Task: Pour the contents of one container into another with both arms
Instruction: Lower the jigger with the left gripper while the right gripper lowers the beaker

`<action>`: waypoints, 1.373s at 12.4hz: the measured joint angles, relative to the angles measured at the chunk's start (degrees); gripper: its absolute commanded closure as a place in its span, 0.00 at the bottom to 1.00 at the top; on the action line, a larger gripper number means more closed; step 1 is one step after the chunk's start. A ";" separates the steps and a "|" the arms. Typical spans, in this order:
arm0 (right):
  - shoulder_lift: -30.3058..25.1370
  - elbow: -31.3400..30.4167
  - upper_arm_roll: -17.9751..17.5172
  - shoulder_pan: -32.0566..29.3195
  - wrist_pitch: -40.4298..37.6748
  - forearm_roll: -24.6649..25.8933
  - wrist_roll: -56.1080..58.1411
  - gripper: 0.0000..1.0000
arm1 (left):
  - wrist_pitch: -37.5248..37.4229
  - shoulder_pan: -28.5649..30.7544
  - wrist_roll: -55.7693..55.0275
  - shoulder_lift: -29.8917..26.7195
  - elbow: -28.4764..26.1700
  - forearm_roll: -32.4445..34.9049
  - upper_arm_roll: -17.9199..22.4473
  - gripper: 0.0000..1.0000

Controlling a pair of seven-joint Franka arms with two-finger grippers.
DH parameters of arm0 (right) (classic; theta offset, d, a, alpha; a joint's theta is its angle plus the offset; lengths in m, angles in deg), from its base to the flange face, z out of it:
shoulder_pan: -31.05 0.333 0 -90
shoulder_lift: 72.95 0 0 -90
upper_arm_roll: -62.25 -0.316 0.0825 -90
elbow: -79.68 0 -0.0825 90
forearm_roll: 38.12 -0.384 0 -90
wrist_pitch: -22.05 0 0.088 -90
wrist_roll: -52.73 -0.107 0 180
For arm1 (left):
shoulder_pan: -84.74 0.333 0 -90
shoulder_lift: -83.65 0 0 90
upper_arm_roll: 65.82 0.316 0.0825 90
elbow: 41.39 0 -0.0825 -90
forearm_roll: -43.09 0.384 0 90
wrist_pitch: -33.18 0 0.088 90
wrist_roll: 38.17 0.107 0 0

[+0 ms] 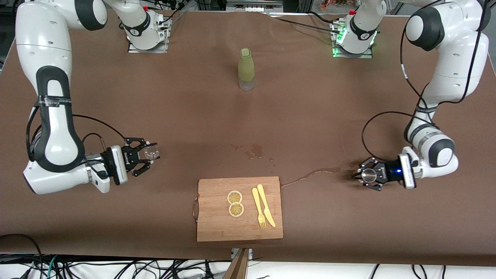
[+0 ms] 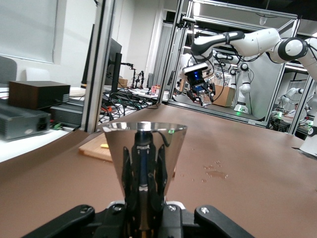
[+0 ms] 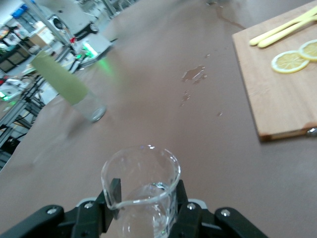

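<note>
My right gripper (image 1: pixel 149 155) is low over the table toward the right arm's end, shut on a clear glass beaker (image 1: pixel 150 153). In the right wrist view the beaker (image 3: pixel 141 191) has a pouring lip and sits upright between the black fingers (image 3: pixel 113 190). Toward the left arm's end, my left gripper (image 1: pixel 366 176) is low over the table, shut on a shiny metal cup (image 1: pixel 368 175). That cone-shaped cup (image 2: pixel 143 158) stands upright in the left wrist view and hides the fingertips. The right arm's gripper (image 2: pixel 200 85) shows far off there.
A yellow-green bottle (image 1: pixel 246 69) stands mid-table near the bases. A wooden cutting board (image 1: pixel 217 228) near the front edge carries two lemon slices (image 1: pixel 235 203), a yellow knife and fork (image 1: pixel 262 207). Spilled liquid (image 1: pixel 255 151) and a wet streak (image 1: pixel 310 175) mark the brown cloth.
</note>
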State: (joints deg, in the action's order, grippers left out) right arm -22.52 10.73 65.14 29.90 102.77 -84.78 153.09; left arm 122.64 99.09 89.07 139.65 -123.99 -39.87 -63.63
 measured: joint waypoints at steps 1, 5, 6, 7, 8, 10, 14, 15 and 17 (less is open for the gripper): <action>0.01 -2.02 0.03 -1.49 -1.17 -0.98 3.70 1.00 | -1.80 0.58 -0.11 -0.14 -0.01 0.44 2.11 1.00; -0.44 -12.47 0.93 -6.36 -2.13 -2.19 20.92 1.00 | -4.53 3.99 0.39 -0.41 -0.29 3.80 5.66 1.00; -0.46 -14.59 2.26 -6.84 -1.95 -2.18 25.64 1.00 | -4.71 4.42 1.44 -0.40 -0.58 3.81 5.66 1.00; -0.47 -16.17 3.86 -7.08 -1.50 -2.16 30.14 1.00 | -5.10 4.51 3.35 -0.41 -0.84 3.81 5.66 1.00; -0.46 -17.16 5.22 -7.27 -0.92 -2.01 33.57 1.00 | -5.45 4.49 5.19 -0.41 -1.18 3.81 5.62 1.00; -0.46 -18.05 6.37 -7.93 1.02 -1.40 37.18 1.00 | -6.04 4.51 8.39 0.14 -2.09 3.81 5.63 1.00; -0.44 -18.10 6.38 -8.21 5.41 -0.49 39.64 1.00 | -6.13 4.65 12.48 2.16 -2.76 3.81 5.68 1.00; -0.37 -18.11 6.37 -8.21 5.97 -0.45 39.78 1.00 | -6.13 4.67 13.16 2.58 -2.77 3.81 5.68 1.00; 0.15 -18.15 6.34 -8.19 6.83 -0.44 40.18 1.00 | -6.13 4.70 13.83 3.08 -2.78 3.81 5.68 1.00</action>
State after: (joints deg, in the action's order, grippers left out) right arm -22.37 -7.42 71.48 21.71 109.60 -85.22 193.28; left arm 116.51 103.79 102.90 142.73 -126.77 -36.06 -57.94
